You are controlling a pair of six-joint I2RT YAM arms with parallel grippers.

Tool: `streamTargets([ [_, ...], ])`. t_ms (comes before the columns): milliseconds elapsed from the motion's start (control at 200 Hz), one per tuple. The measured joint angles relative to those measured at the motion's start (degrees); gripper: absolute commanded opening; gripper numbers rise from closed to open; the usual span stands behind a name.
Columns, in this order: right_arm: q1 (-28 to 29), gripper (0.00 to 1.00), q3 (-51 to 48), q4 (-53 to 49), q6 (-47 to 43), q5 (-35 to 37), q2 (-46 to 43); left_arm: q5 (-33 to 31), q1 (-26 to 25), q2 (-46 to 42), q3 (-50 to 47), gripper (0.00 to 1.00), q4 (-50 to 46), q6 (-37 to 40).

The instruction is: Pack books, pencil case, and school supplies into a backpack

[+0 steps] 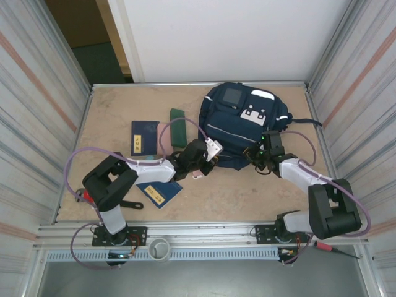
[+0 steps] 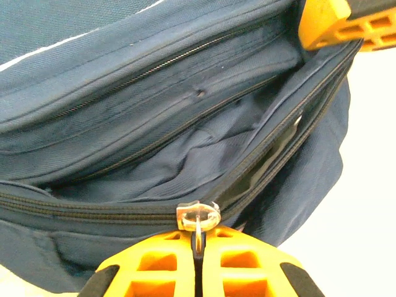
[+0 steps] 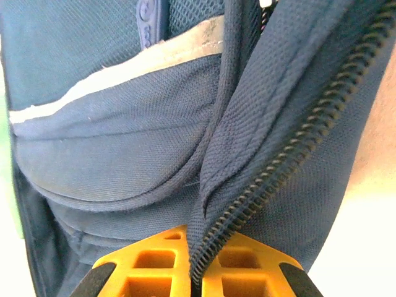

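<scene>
The desk [image 1: 247,198] is carrying the backpack [image 1: 238,133], which is lying toward its far right side with one zip mouth gaping. Left of the bag, one navy booklet [image 1: 144,136] and the green volume [image 1: 178,127] are lying with the pale pink pencil case [image 1: 164,137] sitting between them. A second navy booklet [image 1: 159,193] is resting nearer the arm bases. The right fingers [image 3: 148,266] are clenching the backpack's zippered edge. The left fingers [image 2: 154,266] are pinching the metal zip pull [image 2: 198,215].

Navy backpack [image 1: 232,133], thin white stripes, grey square patch [image 1: 233,95]. Navy booklet [image 1: 144,136], gold marks, probably. Dark green volume [image 1: 178,127]. Orange left-gripper fingers [image 2: 154,266].
</scene>
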Motion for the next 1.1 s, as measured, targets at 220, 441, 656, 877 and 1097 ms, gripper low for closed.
streamTargets([
  [220, -9.01, 0.06, 3.93, -6.29, -8.96, -9.55, 0.02, 3.19, 3.85, -0.76, -0.79, 0.00, 1.33, 0.70],
  [441, -12.72, 0.17, 10.25, -11.80, -15.67, -14.08, 5.40, 3.91, 2.56, -0.76, 0.26, 0.00, 0.74, 0.63],
  [656, -17.20, 0.56, 10.19, -13.99, -18.25, -9.44, 2.01, 2.69, -2.95, -0.17, 3.21, 0.00, -3.50, -1.46],
  [877, -16.48, 0.75, 0.37, -15.85, -15.58, -7.30, -14.36, 2.56, -8.63, 2.60, 8.59, 0.00, -5.31, -3.15],
  [1097, -9.84, 0.68, -4.85, -16.81, -9.25, -4.83, -20.90, 2.58, -10.27, 4.66, 10.67, 0.00, -6.12, -3.02],
])
